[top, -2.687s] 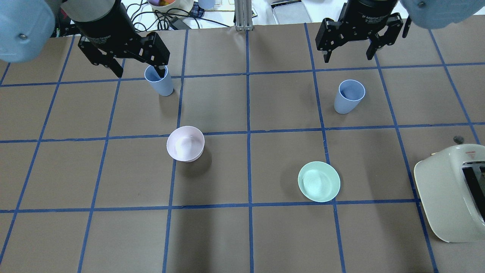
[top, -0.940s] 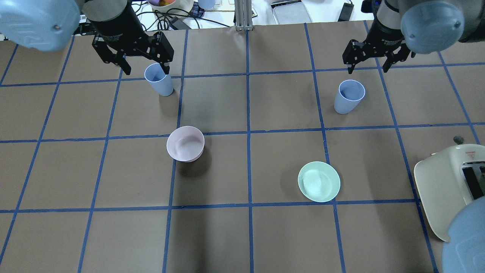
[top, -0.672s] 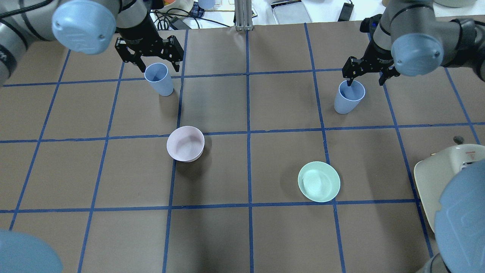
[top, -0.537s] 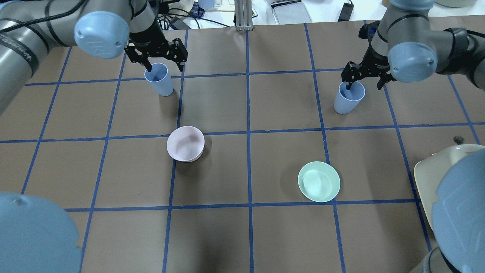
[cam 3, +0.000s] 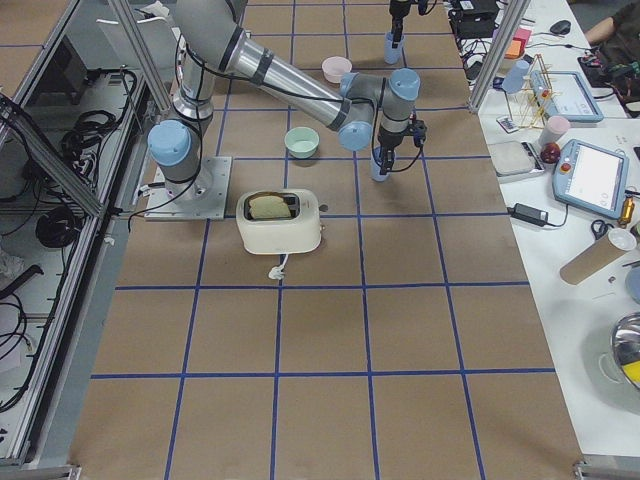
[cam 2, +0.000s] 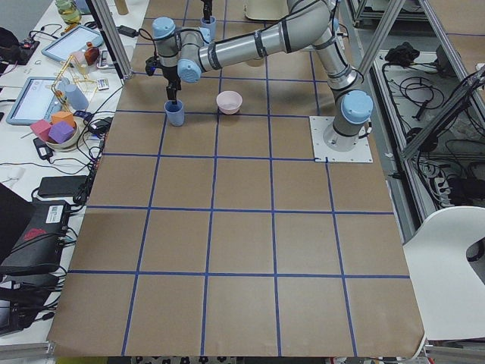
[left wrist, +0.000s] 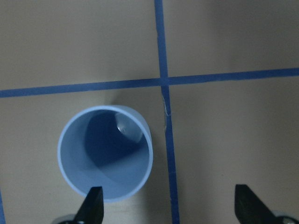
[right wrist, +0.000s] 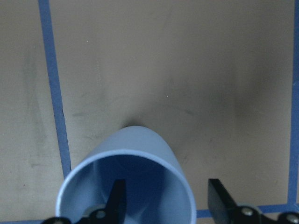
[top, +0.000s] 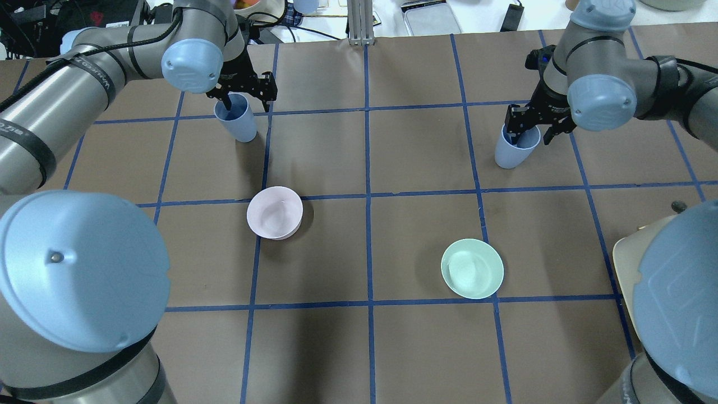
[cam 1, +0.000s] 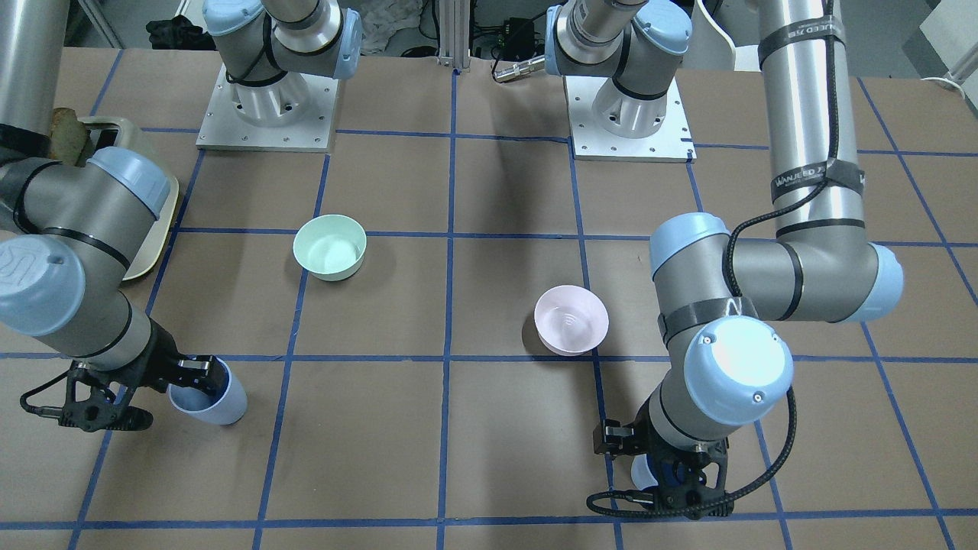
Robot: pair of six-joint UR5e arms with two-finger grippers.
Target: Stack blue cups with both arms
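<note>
Overhead exterior, set against the shots from moments earlier: left gripper point(top: 251, 104) down from well above the table point(top: 420, 146) to the rim of the left blue cup point(top: 241, 128); right gripper point(top: 530, 136) likewise down at the right blue cup point(top: 509, 154). Neither cup shifted, both upright.

Left gripper: spread wide, holding nothing. From its wrist camera, one fingertip point(left wrist: 92, 207) right at the near rim of the cup, seemingly just inside the wall, though cropped by the frame edge; the other well out to the opposite side over bare table. Cup ahead of that one fingertip, off to one side of the gap's middle.

Right gripper: also open and empty. One finger point(right wrist: 117, 200) dipped inside its cup, the mate outside the wall, straddling one side of the rim.

Means approach all but over on both sides. Likely next: closing on each wall, then a lift. Leaves carrying and nesting one cup in the other entirely undone.

Hard to read: depth of either inner finger below the rim. In the front-facing view, left blue cup almost wholly behind the left wrist, only a pale sliver showing. Side views too small for judging jaw gap. Pink bowl point(top: 274, 213) and green bowl point(top: 472, 269) well apart from both grippers, back toward the robot, untouched
</note>
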